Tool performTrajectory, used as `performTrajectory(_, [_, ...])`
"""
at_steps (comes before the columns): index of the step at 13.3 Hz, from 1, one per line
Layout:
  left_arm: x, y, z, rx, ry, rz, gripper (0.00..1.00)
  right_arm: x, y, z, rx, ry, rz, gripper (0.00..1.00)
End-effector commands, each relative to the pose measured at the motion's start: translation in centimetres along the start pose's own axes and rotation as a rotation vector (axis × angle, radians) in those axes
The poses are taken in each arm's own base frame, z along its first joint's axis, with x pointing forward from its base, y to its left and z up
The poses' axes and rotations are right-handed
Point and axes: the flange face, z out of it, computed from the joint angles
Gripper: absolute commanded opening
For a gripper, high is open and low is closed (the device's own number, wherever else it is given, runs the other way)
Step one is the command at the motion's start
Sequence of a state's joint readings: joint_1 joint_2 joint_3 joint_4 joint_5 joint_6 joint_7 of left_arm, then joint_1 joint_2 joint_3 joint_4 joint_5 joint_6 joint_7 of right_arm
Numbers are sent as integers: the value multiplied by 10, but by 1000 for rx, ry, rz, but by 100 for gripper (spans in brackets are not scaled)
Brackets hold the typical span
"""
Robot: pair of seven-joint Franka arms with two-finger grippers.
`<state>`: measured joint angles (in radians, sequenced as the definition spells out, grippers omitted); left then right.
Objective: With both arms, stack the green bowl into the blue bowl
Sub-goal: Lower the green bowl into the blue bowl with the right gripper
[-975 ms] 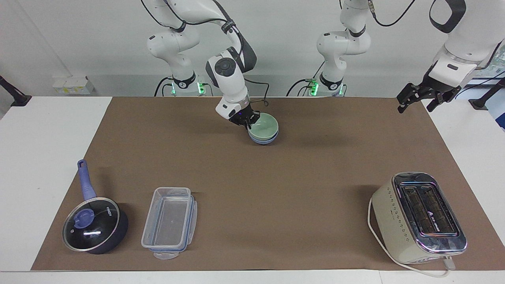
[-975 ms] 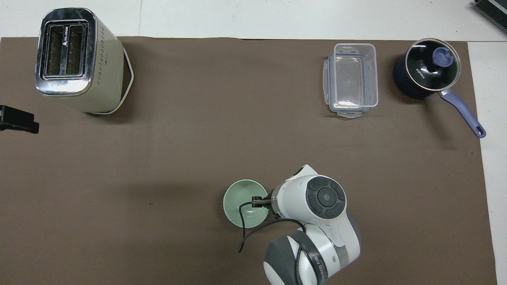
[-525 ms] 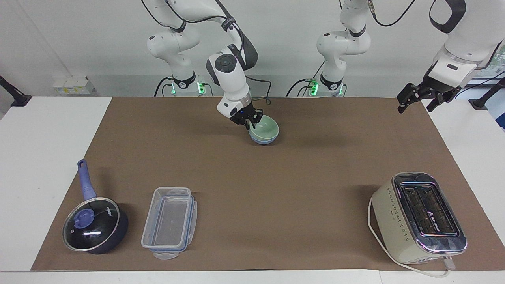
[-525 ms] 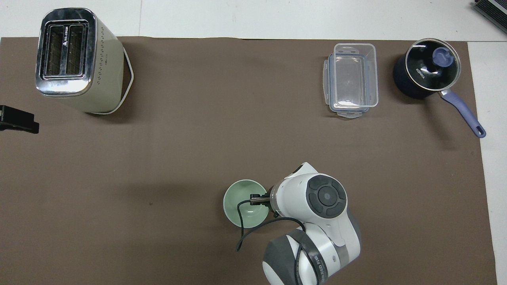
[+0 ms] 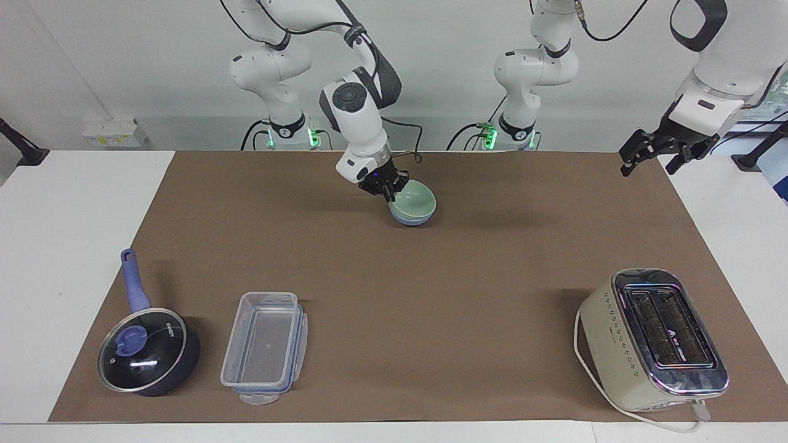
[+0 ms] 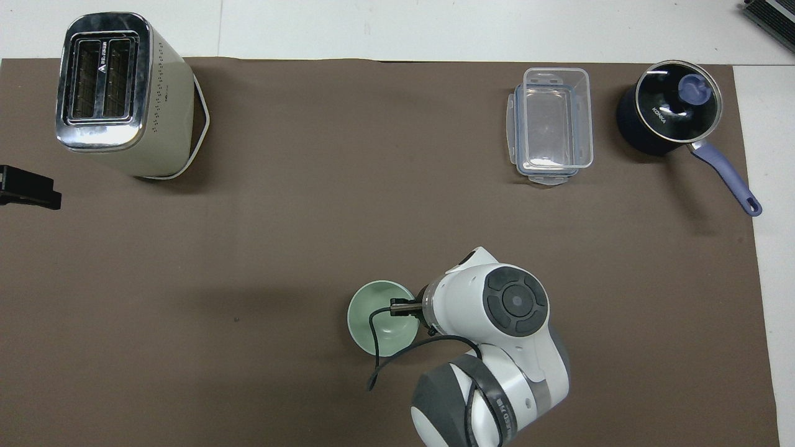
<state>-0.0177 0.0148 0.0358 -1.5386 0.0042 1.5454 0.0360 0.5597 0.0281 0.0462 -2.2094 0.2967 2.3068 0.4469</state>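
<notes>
The small, smooth mint-green bowl (image 5: 415,200) sits nested inside the light periwinkle-blue bowl (image 5: 411,217) at upper centre of the facing view, only a blue crescent showing beneath its rim; in the overhead view the green bowl (image 6: 380,318) hides the blue one entirely. A second ago the green bowl stood a little higher and askew in the blue one; it now sits lower and level, so the stack looks finished. The right arm's black two-finger gripper (image 5: 386,186) is at the green bowl's rim, on the side toward its own end of the table, and whether its fingers are clenched on the rim or have let go cannot be told. It has risen slightly over the last second. The left arm's gripper (image 5: 654,152) waits at the upper right of the facing view, over the mat's corner, fingers spread and holding nothing. Untouched along the lower frame are a dark lidded saucepan (image 5: 149,351), a clear plastic container (image 5: 265,347) and a cream toaster (image 5: 652,339).
</notes>
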Motion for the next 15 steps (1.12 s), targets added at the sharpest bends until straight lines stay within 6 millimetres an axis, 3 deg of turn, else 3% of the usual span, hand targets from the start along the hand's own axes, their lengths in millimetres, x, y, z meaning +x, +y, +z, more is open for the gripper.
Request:
performTrajectory(1, [-1, -2, -3, 19, -9, -11, 100, 4, 11, -1, 11, -16, 15, 9])
performTrajectory(15, [-1, -2, -3, 19, -9, -11, 100, -2, 11, 8, 0, -33, 7, 11])
